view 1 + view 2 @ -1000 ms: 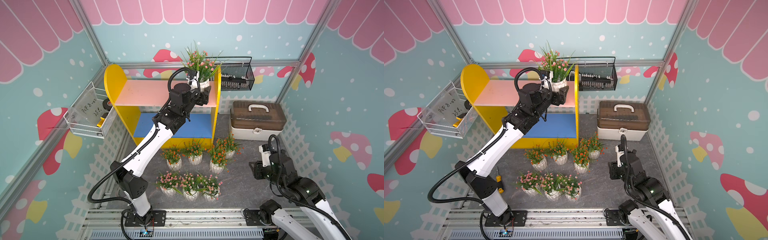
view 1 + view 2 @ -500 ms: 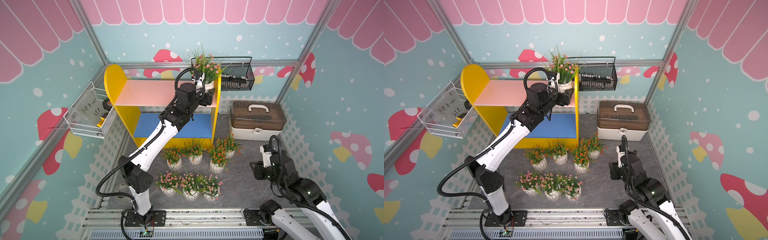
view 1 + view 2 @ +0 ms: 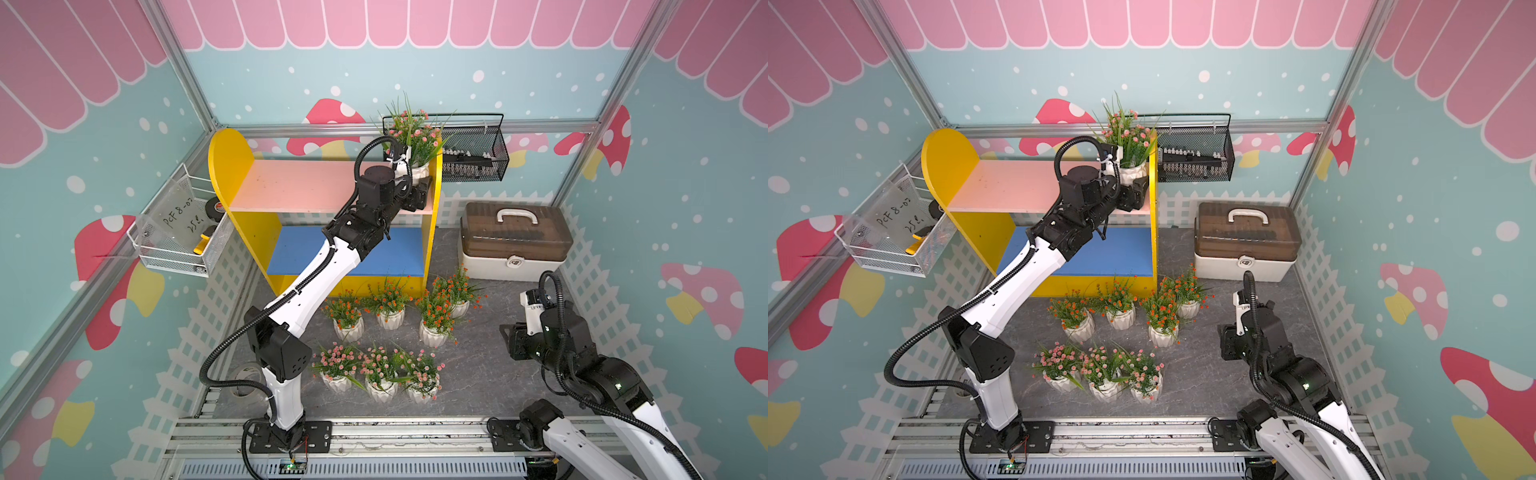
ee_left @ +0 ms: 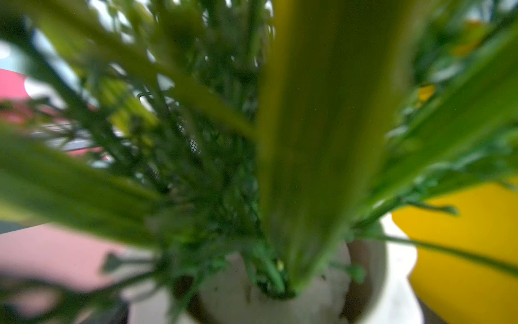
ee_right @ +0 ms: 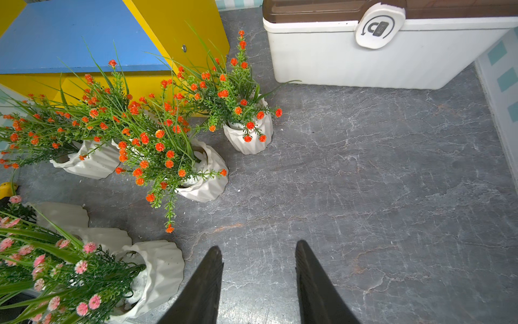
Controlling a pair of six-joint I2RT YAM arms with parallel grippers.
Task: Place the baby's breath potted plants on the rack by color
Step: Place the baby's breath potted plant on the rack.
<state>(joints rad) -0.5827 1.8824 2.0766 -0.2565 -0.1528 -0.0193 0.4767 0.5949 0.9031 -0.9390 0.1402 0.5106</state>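
One outstretched left arm (image 3: pixel 322 272) at rack (image 3: pixel 230 166)

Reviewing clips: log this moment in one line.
left gripper: holds pink plant at pink board | right gripper: open, empty | floor: seven plants

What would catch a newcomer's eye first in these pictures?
The left tool grips a pink-flowered plant at the end of the pink upper board beside the black mesh basket. On the grey floor before the rack stand four orange-flowered plants, with three pink-flowered plants in a nearer row.
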